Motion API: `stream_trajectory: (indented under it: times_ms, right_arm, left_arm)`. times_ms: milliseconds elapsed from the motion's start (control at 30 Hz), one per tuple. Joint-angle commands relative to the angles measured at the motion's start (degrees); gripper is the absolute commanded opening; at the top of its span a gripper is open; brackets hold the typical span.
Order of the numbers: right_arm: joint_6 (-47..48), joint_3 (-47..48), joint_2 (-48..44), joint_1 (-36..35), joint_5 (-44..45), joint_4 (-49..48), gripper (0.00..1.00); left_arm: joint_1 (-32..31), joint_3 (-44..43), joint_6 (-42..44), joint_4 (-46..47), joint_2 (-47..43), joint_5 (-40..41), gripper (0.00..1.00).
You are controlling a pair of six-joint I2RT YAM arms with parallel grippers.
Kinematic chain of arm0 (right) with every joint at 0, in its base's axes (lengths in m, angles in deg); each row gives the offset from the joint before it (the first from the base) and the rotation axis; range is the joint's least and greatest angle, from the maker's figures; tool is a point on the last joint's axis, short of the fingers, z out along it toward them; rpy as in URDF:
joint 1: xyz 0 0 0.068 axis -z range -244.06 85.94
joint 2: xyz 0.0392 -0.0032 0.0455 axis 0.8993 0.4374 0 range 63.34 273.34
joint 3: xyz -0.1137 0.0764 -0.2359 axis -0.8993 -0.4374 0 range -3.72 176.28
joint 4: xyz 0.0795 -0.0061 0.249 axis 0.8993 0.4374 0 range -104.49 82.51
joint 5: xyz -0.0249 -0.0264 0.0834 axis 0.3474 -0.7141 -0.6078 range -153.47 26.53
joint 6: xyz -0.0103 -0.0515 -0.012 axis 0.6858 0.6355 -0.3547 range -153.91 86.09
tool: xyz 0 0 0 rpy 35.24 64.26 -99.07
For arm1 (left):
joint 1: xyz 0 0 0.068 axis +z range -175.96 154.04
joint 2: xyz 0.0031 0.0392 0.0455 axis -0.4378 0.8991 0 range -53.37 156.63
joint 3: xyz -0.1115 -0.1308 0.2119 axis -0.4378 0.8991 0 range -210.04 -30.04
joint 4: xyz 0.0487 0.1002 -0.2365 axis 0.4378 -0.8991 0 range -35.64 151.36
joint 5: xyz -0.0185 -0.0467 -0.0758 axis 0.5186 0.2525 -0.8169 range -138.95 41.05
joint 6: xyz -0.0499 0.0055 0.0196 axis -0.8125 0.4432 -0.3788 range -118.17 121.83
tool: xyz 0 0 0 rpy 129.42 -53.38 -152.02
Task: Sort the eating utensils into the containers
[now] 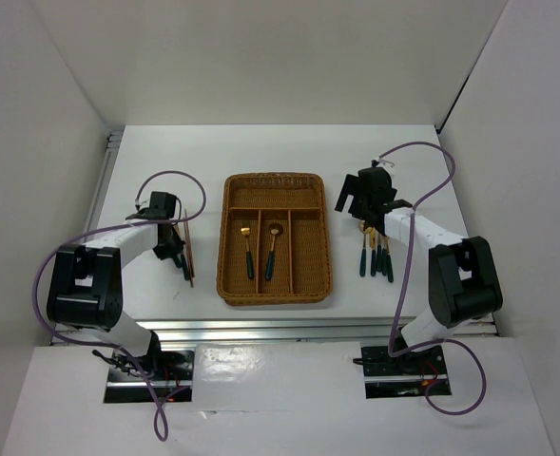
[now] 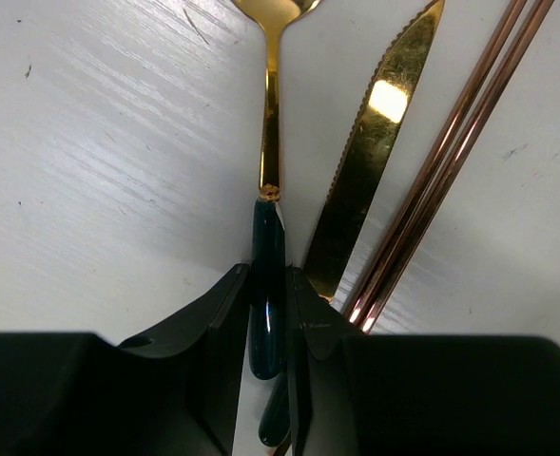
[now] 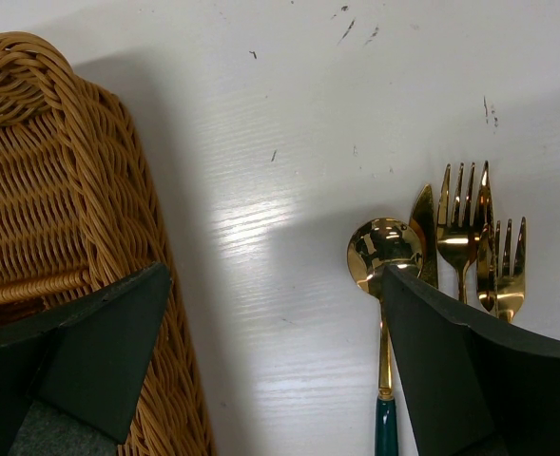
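The brown wicker tray (image 1: 230, 237) lies mid-table with a green-handled gold fork and spoon in its long slots. My left gripper (image 1: 172, 242) sits left of the tray, shut on the dark green handle of a spoon (image 2: 269, 275) that lies on the table. Beside it lie a gold knife (image 2: 375, 152) and two copper chopsticks (image 2: 451, 152). My right gripper (image 1: 363, 201) is open above the table between the tray's right wall (image 3: 80, 237) and a row of cutlery: a spoon (image 3: 384, 256), two knives and two forks (image 3: 465, 228).
The white table has a metal rail along its near edge (image 1: 260, 328) and white walls on three sides. The right-hand cutlery row (image 1: 375, 255) lies close to my right arm. The chopsticks (image 1: 189, 252) lie just left of the tray.
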Motion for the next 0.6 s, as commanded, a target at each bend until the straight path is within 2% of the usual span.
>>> stream_trajectory:
  times_ms: [0, 100, 267, 433, 567]
  right_arm:
    - [0.03, 1.59, 0.37, 0.40, 0.56, -1.97, 1.00]
    - [0.03, 1.59, 0.37, 0.40, 0.56, -1.97, 1.00]
    - [0.03, 1.59, 0.37, 0.40, 0.56, -1.97, 1.00]
    - [0.03, 1.59, 0.37, 0.40, 0.56, -1.97, 1.00]
    - [-0.49, 1.59, 0.37, 0.40, 0.03, -1.97, 1.00]
  left_arm:
    - [0.32, -0.22, 0.59, -0.83, 1.58, 0.60, 0.32]
    - [0.32, -0.22, 0.59, -1.35, 1.58, 0.60, 0.26]
    - [0.32, -0.22, -0.99, -1.97, -0.69, 0.60, 0.25]
    - [0.32, -0.22, -1.52, -3.90, -8.33, -0.10, 0.23]
    - [-2.39, -1.27, -2.05, -6.53, -14.83, -0.10, 0.23]
